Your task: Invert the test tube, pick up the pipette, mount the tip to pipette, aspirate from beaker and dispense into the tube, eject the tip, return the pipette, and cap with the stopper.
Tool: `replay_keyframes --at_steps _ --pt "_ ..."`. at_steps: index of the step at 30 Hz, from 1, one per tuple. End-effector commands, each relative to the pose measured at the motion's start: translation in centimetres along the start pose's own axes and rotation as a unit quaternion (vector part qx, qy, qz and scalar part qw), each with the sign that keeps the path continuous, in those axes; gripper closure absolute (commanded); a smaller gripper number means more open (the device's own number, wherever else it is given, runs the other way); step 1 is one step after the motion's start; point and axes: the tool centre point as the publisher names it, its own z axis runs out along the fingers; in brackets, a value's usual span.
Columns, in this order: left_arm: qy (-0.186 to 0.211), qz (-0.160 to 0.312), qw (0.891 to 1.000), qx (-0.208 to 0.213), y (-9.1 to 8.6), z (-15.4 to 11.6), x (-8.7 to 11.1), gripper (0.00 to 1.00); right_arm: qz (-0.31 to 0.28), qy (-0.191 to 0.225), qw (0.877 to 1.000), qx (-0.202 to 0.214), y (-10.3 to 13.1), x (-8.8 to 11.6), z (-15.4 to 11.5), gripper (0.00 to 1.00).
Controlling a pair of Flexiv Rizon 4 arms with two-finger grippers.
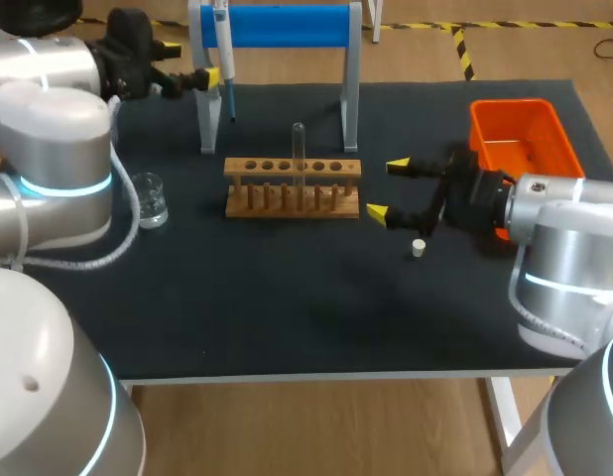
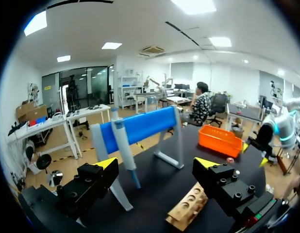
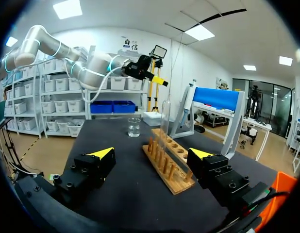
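A white and blue pipette point(image 1: 222, 40) hangs on the blue-barred stand point(image 1: 287, 25) at the back. My left gripper point(image 1: 191, 62) is open just left of it; the pipette point(image 2: 122, 145) is ahead of the open fingers point(image 2: 156, 162), nearer one of them, untouched. A clear test tube point(image 1: 299, 149) stands upside down in the wooden rack point(image 1: 293, 186). Right of the rack, my right gripper point(image 1: 386, 188) is open and empty, facing rack point(image 3: 169, 160) and tube point(image 3: 165, 116). A small white stopper point(image 1: 419, 248) lies on the mat below it. The glass beaker point(image 1: 148, 198) stands left.
An orange bin point(image 1: 520, 139) sits at the back right behind my right arm. The stand's legs point(image 1: 351, 99) rise just behind the rack. The black mat point(image 1: 287, 297) in front of the rack is open space down to the table's front edge.
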Motion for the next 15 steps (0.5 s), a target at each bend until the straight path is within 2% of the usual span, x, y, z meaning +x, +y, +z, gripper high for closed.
replay_keyframes --at_steps 1,15 --pt "0.004 0.014 0.999 0.029 1.8 -1.0 2.8 0.00 0.000 -0.001 1.000 0.000 0.0 0.1 -0.1 0.00" --pt "0.066 0.049 0.995 0.048 4.3 -1.9 7.4 0.00 0.000 -0.001 1.000 0.000 0.0 0.1 -0.1 0.00"
